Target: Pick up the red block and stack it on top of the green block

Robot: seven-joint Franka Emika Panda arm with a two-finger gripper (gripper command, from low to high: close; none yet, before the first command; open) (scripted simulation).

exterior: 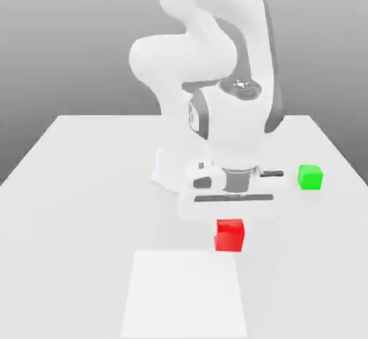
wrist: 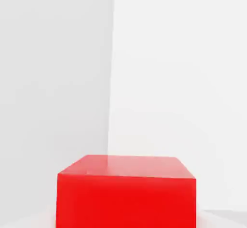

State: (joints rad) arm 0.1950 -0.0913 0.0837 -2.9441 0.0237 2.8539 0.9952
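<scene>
A small bright red cube with plain matte faces (wrist: 126,193) sits close before the camera, its lighter top face and darker front face both visible, against a pale white surface (wrist: 178,77) split by a grey-toned vertical band.

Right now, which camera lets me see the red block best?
The hand view: the red block sits close up, with its top and front face clear. The exterior view shows the red block small on the white table, just below the end effector, with the green block off to its right.
</scene>
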